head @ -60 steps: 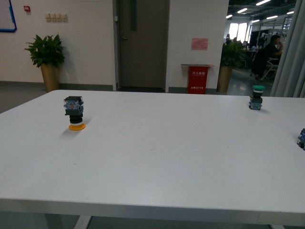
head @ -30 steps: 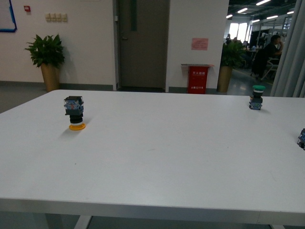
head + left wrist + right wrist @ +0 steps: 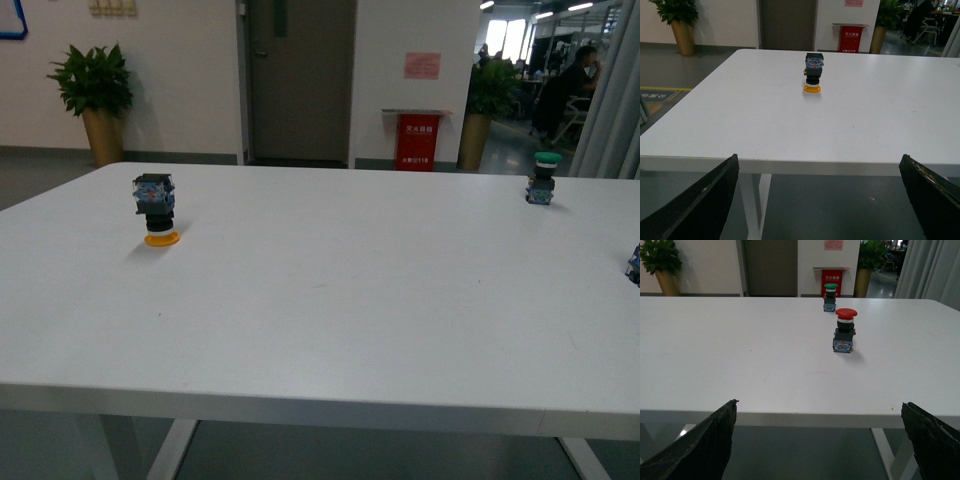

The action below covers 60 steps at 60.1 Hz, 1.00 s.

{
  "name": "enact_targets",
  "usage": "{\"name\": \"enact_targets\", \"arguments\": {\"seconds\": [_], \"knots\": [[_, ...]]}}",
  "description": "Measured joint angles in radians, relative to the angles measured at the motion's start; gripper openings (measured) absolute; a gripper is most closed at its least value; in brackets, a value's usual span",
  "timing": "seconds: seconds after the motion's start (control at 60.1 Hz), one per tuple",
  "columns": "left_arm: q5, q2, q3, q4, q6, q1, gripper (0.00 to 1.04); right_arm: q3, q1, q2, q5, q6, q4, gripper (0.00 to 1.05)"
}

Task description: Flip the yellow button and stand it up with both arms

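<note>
- Yellow button (image 3: 157, 212), left of centre in the front view, is the target. Nearest the lens, the left gripper (image 3: 818, 156) fills the bottom corners of its wrist view, jaws spread wide and holding nothing.
- Right gripper (image 3: 819, 402) shows the same in its own view: jaws wide, nothing between them, short of the table (image 3: 350, 320) edge.
- Standing cap-down on the white top, the yellow button has its blue-black body uppermost. It sits upper centre in the left wrist view, well apart from both grippers.
- Best approach, by judgement: the left arm reaches in level, closes on the blocky body rather than the round cap and lifts clear. It then hands over to the right arm so the cap turns upward. The body should sit square on the table before release, since a tilted release would likely topple it.
- Red button (image 3: 845, 331), centre-right in the right wrist view, stands cap-up, as does the green button (image 3: 541, 178), upper right in the front view. Neither belongs to this job.
- No container sits on the table. Far behind, upper left, a plant pot (image 3: 103, 135) holds a leafy plant, and what the red box (image 3: 417, 140) holds cannot be seen.
</note>
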Motion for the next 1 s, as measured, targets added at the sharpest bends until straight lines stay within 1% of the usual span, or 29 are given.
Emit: {"name": "enact_targets", "arguments": {"seconds": [0.067, 0.116, 0.15, 0.166, 0.2, 0.283, 0.366, 0.466, 0.532, 0.599, 0.682, 0.765, 0.964, 0.998], "knots": [[-0.013, 0.015, 0.007, -0.024, 0.005, -0.002, 0.99, 0.0, 0.0, 0.0, 0.0, 0.0, 0.0, 0.98], [-0.056, 0.093, 0.069, -0.183, 0.027, -0.003, 0.99, 0.0, 0.0, 0.0, 0.0, 0.0, 0.0, 0.98], [-0.058, 0.216, 0.137, -0.285, 0.048, 0.006, 0.99, 0.0, 0.0, 0.0, 0.0, 0.0, 0.0, 0.98], [-0.053, 0.264, 0.156, -0.287, 0.054, 0.014, 0.99, 0.0, 0.0, -0.001, 0.0, 0.0, 0.0, 0.98], [-0.039, 0.331, 0.179, -0.27, 0.063, 0.029, 0.99, 0.0, 0.0, -0.001, 0.0, 0.0, 0.0, 0.98], [-0.034, 0.56, 0.282, -0.037, 0.116, 0.067, 0.99, 0.0, 0.0, -0.001, 0.0, 0.0, 0.0, 0.98], [-0.021, 0.739, 0.386, 0.121, 0.132, 0.08, 0.99, 0.0, 0.0, -0.001, 0.003, 0.0, 0.0, 0.98], [-0.031, 0.949, 0.529, 0.226, 0.149, 0.077, 0.99, 0.0, 0.0, -0.001, 0.003, 0.0, 0.0, 0.98], [-0.015, 1.1, 0.641, 0.216, 0.148, 0.074, 0.99, 0.0, 0.0, -0.001, 0.003, 0.0, 0.0, 0.98], [-0.039, 1.237, 0.745, 0.211, 0.161, 0.052, 0.99, 0.0, 0.0, -0.001, 0.003, 0.0, 0.0, 0.98], [-0.026, 1.387, 0.898, 0.141, 0.159, 0.026, 0.99, 0.0, 0.0, -0.001, 0.003, 0.0, 0.0, 0.98], [-0.053, 1.493, 1.023, 0.1, 0.163, 0.0, 0.99, 0.0, 0.0, -0.001, 0.003, 0.0, 0.0, 0.98], [-0.051, 1.696, 1.32, -0.03, 0.149, -0.045, 0.99, 0.0, 0.0, -0.001, 0.003, 0.0, 0.0, 0.98], [-0.068, 1.741, 1.38, -0.06, 0.148, -0.051, 0.99, 0.0, 0.0, -0.001, 0.003, 0.0, 0.0, 0.98]]}}
